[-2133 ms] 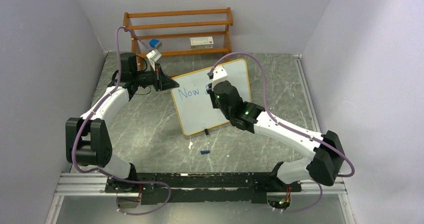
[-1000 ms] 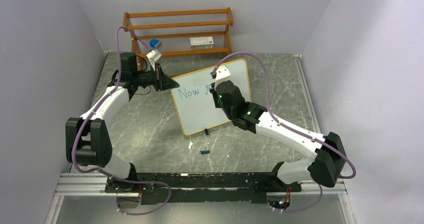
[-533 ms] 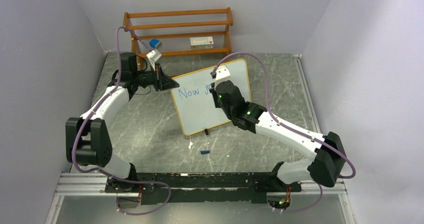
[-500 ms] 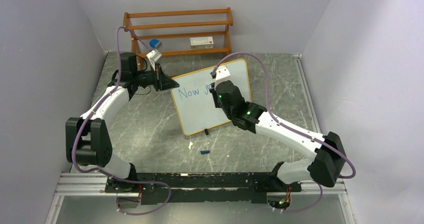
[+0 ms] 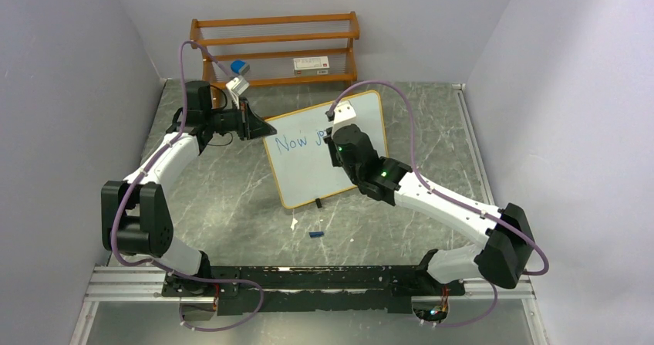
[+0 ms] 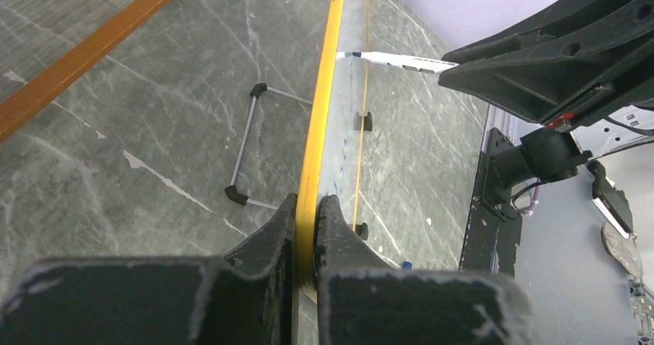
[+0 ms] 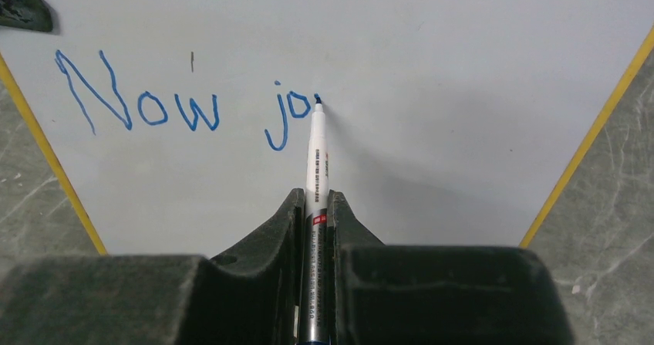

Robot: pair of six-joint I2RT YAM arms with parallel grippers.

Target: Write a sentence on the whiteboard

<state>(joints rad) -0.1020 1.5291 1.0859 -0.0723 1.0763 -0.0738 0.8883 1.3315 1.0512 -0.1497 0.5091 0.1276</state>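
The whiteboard [image 5: 308,177] stands tilted on the table, white with a thin orange-yellow frame. My left gripper [image 5: 265,131] is shut on its left frame edge [image 6: 322,106], one finger on each side of the frame. My right gripper [image 7: 315,202] is shut on a white marker [image 7: 316,160] whose blue tip touches the board. The sentence [image 7: 185,102] reads "Now jo" in thin blue lettering, and the tip rests just right of the "o". From above, the lettering [image 5: 297,142] sits in the board's upper left, partly hidden by my right gripper [image 5: 329,135].
A brown wooden shelf rack [image 5: 275,48] stands at the back with a blue item [image 5: 238,66] and a white box [image 5: 311,64] on it. A blue cap [image 5: 315,235] and a white scrap [image 5: 294,223] lie in front of the board. Wire stand legs [image 6: 245,144] sit behind it.
The lettering has grown from "Now j" to "Now jo" as my right gripper moved the marker rightward. Over the last half second little has moved. The left gripper holds still.
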